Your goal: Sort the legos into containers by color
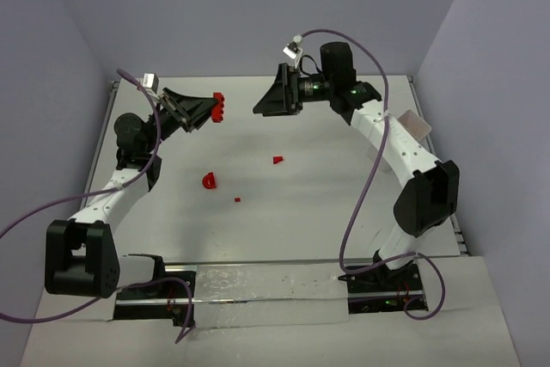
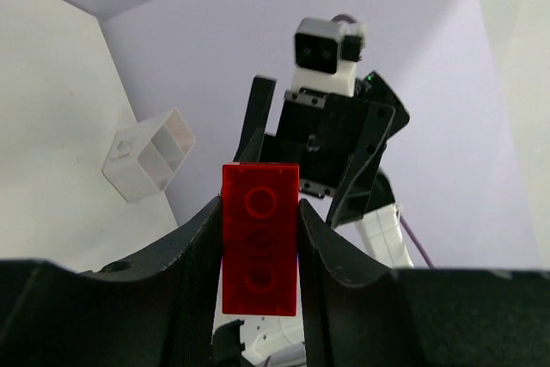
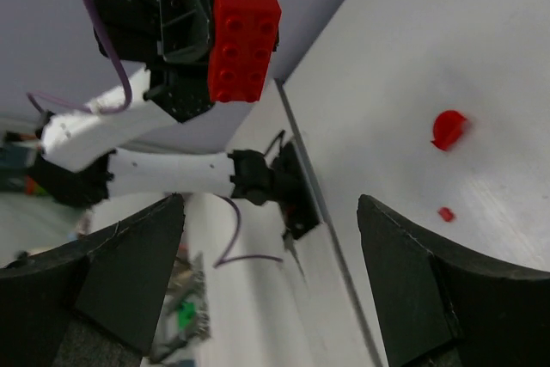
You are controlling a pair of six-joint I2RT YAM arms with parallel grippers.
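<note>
My left gripper (image 1: 209,109) is shut on a red lego brick (image 1: 217,107) and holds it raised above the back left of the table; the brick (image 2: 260,238) stands between the two fingers. My right gripper (image 1: 268,92) is open and empty, raised and facing the brick from the right. In the right wrist view its fingers (image 3: 112,272) stand wide apart and the brick (image 3: 243,45) shows beyond them. Three small red legos lie on the table: a curved one (image 1: 209,181), a small one (image 1: 278,160) and a tiny one (image 1: 237,199). No orange or purple pieces show.
A white translucent container (image 1: 414,124) sits at the right beside the right arm; it also shows in the left wrist view (image 2: 150,154). Walls close the table on the left, back and right. Purple cables hang from both arms.
</note>
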